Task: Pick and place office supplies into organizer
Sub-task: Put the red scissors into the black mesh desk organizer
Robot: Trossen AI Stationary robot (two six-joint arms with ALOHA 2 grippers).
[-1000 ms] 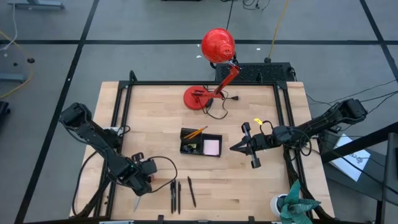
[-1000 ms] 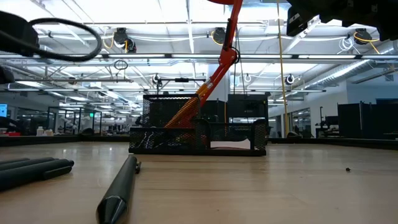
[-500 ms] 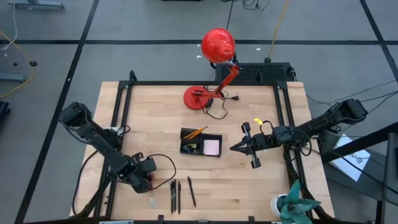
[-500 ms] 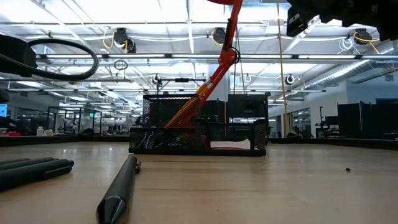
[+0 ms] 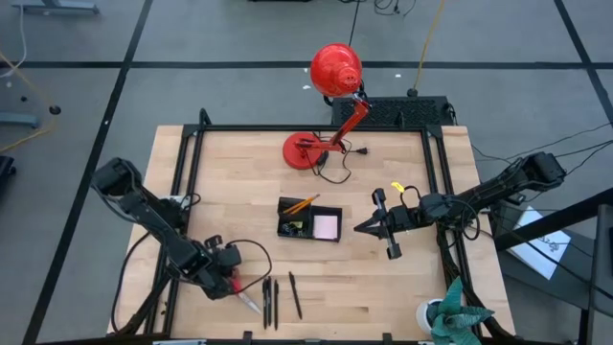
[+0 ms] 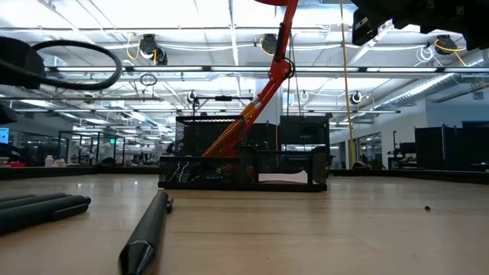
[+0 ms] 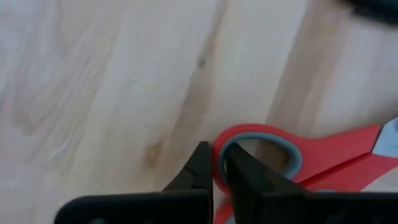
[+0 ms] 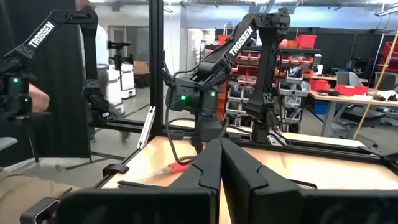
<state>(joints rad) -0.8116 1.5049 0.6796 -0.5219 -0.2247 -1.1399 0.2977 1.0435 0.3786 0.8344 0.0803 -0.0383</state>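
Wooden table (image 5: 402,287), front-left of organizer (image 5: 309,219): left gripper (image 7: 214,163) newly clamped on scissors (image 7: 292,163) handle ring, ready for lifting; right gripper (image 5: 362,228) shut, empty.

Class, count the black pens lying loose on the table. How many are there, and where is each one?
3. All lie near the table's front edge, left of centre: two side by side, the third a little to their right, slightly slanted. The tray's contents could hide more.
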